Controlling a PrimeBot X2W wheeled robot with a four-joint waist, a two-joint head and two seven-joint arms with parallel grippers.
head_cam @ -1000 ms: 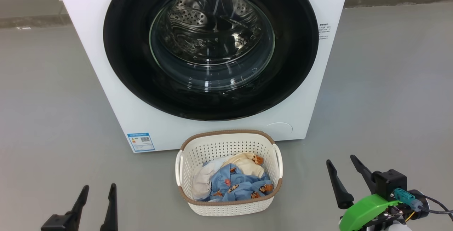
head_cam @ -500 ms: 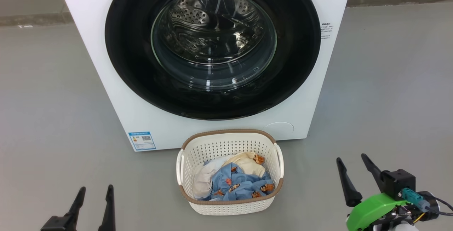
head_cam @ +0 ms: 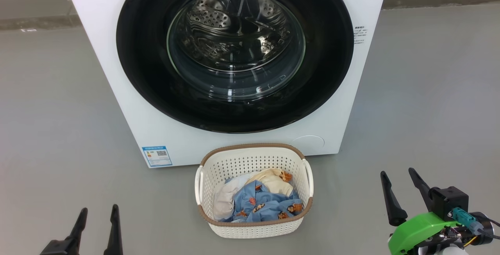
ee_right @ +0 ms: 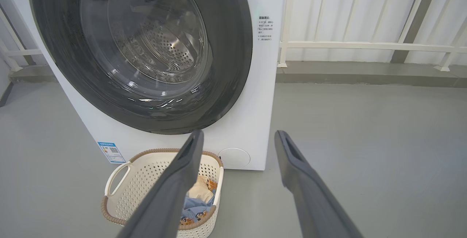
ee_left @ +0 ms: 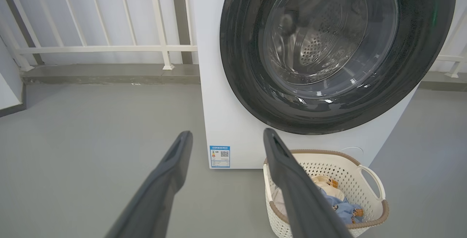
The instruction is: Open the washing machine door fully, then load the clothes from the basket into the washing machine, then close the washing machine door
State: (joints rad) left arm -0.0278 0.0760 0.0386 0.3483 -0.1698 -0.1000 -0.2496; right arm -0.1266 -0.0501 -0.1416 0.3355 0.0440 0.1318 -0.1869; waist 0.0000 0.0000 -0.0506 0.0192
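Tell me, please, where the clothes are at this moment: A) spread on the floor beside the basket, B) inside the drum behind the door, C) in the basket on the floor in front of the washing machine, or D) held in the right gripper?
C: the clothes lie piled inside the basket, which stands on the floor just before the washing machine, whose door is shut.
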